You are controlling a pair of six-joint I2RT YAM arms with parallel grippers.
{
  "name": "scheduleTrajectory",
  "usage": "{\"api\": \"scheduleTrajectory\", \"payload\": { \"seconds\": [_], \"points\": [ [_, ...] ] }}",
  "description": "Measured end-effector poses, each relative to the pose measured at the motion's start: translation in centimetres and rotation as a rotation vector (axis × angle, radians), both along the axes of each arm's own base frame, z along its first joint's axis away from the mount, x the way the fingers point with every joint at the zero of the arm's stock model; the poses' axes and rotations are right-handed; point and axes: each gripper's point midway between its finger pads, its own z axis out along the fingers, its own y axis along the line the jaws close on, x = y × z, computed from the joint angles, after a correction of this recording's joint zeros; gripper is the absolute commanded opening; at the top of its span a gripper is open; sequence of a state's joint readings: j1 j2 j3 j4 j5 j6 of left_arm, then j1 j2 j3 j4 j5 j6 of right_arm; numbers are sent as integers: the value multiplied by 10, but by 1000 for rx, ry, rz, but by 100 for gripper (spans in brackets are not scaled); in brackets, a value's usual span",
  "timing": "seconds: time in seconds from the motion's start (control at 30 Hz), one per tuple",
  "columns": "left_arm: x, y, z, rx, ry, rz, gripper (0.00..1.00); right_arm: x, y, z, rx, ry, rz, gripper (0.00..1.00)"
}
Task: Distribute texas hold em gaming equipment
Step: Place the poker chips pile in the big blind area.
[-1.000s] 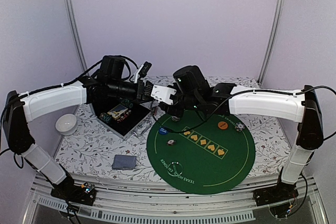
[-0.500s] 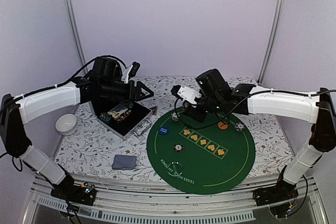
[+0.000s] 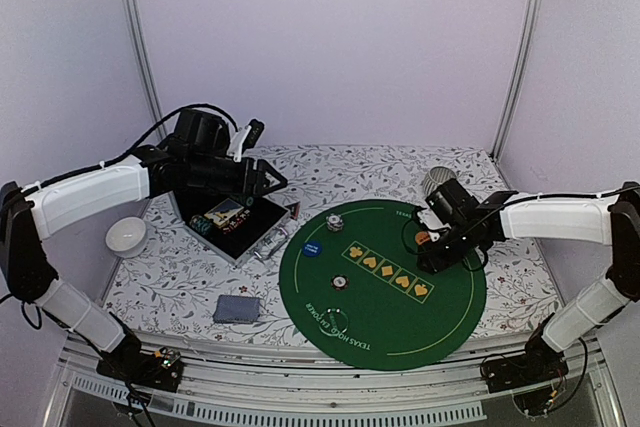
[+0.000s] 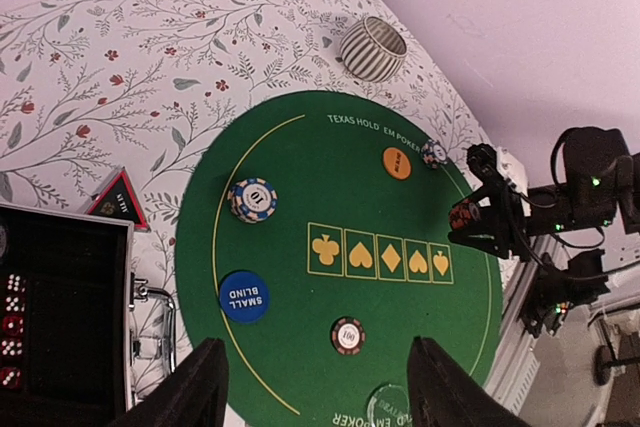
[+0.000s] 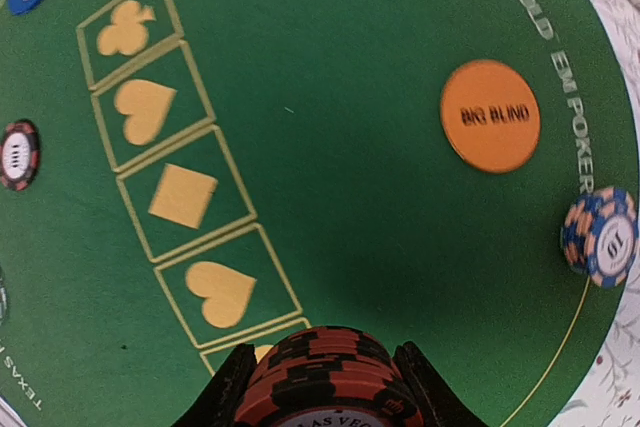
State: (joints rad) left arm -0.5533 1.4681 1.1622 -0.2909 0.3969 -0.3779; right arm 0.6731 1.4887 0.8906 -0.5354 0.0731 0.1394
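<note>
My right gripper (image 5: 322, 372) is shut on a stack of red-and-black poker chips (image 5: 318, 387), held just above the right side of the round green mat (image 3: 385, 327), near the spade box. My left gripper (image 4: 322, 395) hangs open and empty over the mat's left edge, beside the case. On the mat lie a blue-and-white chip stack (image 4: 252, 199), a blue small-blind disc (image 4: 244, 296), a single red chip (image 4: 348, 335), a clear disc (image 4: 388, 405), an orange big-blind disc (image 5: 490, 115) and a blue-and-orange chip stack (image 5: 600, 237). The black red-edged triangle (image 4: 118, 201) lies off the mat. Grey-blue cards (image 3: 237, 309) rest at the front left.
The open black-lined case (image 3: 235, 225) sits left of the mat under my left arm. A ribbed grey cup (image 3: 437, 180) stands behind the mat at the right. A white bowl (image 3: 126, 235) is at the far left. Walls close in on three sides.
My right arm has swung from beside the case across to the mat's right side, carrying the red chips. A blue-and-white stack now shows at the mat's far left. The left gripper drew back and opened wider.
</note>
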Motion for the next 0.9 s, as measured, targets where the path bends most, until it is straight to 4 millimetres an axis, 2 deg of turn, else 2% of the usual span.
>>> {"api": "scheduleTrajectory", "payload": {
  "seconds": [0.13,0.27,0.57,0.7,0.77,0.83,0.9],
  "points": [
    [-1,1,-1,9,-4,-7,63,-1,-30,-18,0,61,-139,2],
    [-4,3,-4,21,-5,-13,63,5,-49,-27,17,74,-242,2],
    [-10,8,1,32,-29,-16,63,16,-66,-50,0,94,-346,2],
    [-9,9,3,34,-39,-15,63,20,-67,-52,-2,80,-368,3],
    [-9,9,2,37,-40,-13,63,22,-67,-52,-6,76,-373,8],
    [-9,10,2,39,-40,-13,63,22,-68,-52,-7,73,-378,28],
    [-9,11,1,43,-37,-10,63,23,-68,-52,-6,71,-384,40]
  ]
}}
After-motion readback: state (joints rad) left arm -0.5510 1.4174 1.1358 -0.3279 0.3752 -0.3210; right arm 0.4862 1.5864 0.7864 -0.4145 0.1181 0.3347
